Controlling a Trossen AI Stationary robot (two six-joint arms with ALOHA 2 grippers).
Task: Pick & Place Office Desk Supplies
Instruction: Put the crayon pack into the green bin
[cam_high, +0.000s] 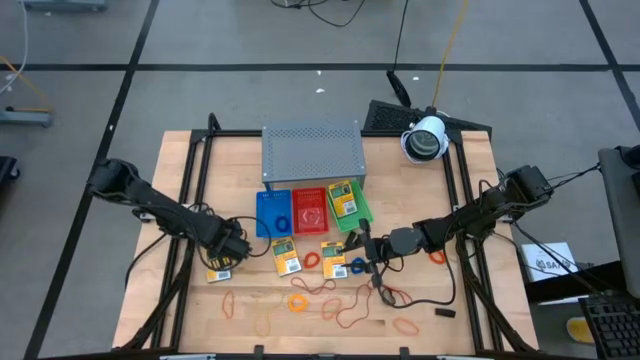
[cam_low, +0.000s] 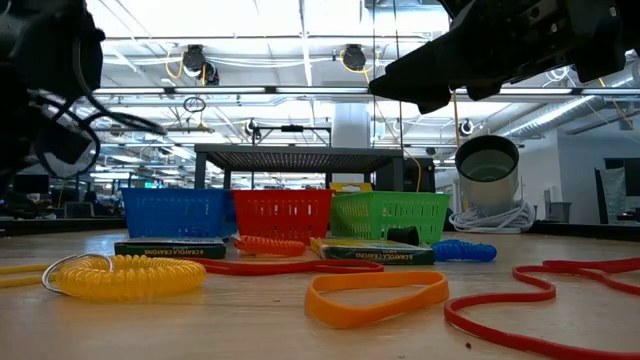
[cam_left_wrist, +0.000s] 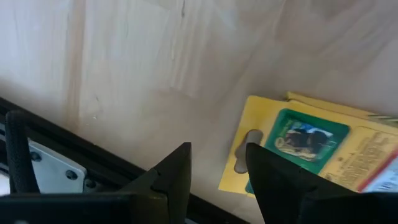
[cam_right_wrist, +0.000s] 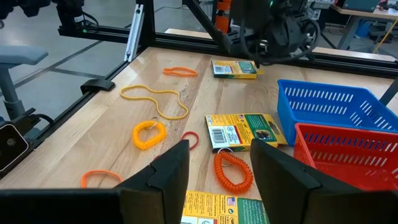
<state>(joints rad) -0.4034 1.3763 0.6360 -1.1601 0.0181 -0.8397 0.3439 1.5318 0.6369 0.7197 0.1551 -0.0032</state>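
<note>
Left fingers (cam_left_wrist: 217, 180) parted beside crayon packet (cam_left_wrist: 311, 146); right fingers (cam_right_wrist: 214, 171) parted, empty.

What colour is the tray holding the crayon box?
Green: the crayon box lies in the green tray, rightmost of three. Best seen in the high view.

Grey tiled floor (cam_high: 250, 40); perhaps fluorescent ceiling lights (cam_low: 300, 45)

The overhead camera looked straight down on the whole tabletop (cam_high: 420, 320) and both arms. The low camera sat at tabletop level, close to the bands, facing three trays and the room beyond. The left wrist camera pointed down, very near a yellow packet (cam_left_wrist: 311, 149). The right wrist camera looked across the wood, sharing the blue tray (cam_right_wrist: 336, 106) with the overhead and low views.
</note>
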